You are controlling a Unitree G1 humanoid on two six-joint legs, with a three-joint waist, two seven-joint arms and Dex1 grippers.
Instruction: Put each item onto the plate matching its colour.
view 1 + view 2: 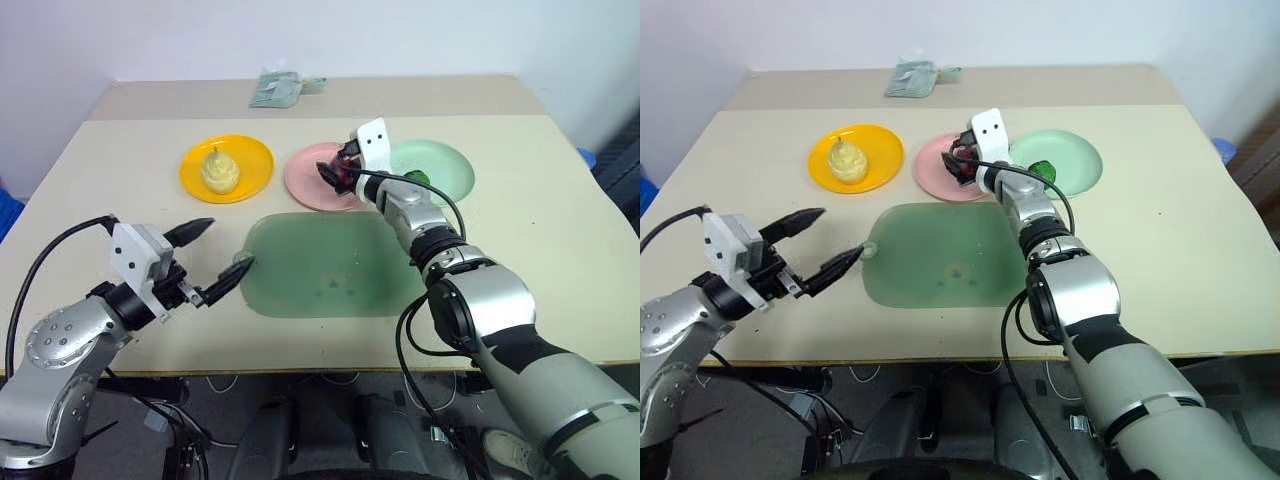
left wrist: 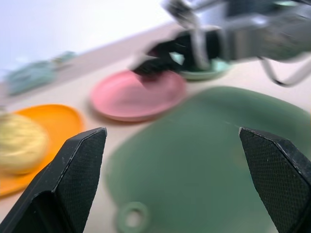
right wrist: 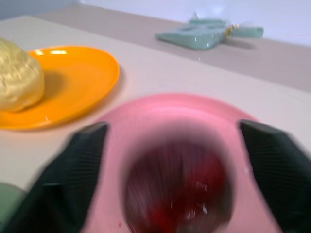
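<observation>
Table (image 1: 560, 240), L to R.

L gripper (image 1: 212, 255): near L front edge of table, off the L end of the green mat (image 1: 330, 265). Fingers spread wide, nothing between them. One fingertip looks close to the mat's ring handle (image 2: 131, 217) in the head view, but is well above it. L wrist view looks between the two black fingers (image 2: 80, 160) across mat toward the plates.

Yellow plate (image 1: 255, 165): far L of the plate row, behind mat. Yellow pear (image 1: 220, 170) sits on it, stem up, roughly centred. Colour match OK.

Pink plate (image 1: 305, 175): middle of row, just beside yellow plate, not touching it. R gripper (image 1: 338, 175) reaches over its R part. Wrist view: fingers (image 3: 73, 174) stand wide apart either side of the red ball (image 3: 177, 187), gap on both sides, so no grip on it. Ball blurred; over pink plate surface, resting or not: can't tell. Colour match OK.

Mint plate (image 1: 450, 170): R end of row, partly hidden by R arm. Green ball (image 1: 418, 179) on it, near its L-front side, just beside R wrist. Colour match OK.

Back edge of table: small pale-green packet (image 1: 278, 90), well apart from plates.

Mat centre bare except faint marks.
</observation>
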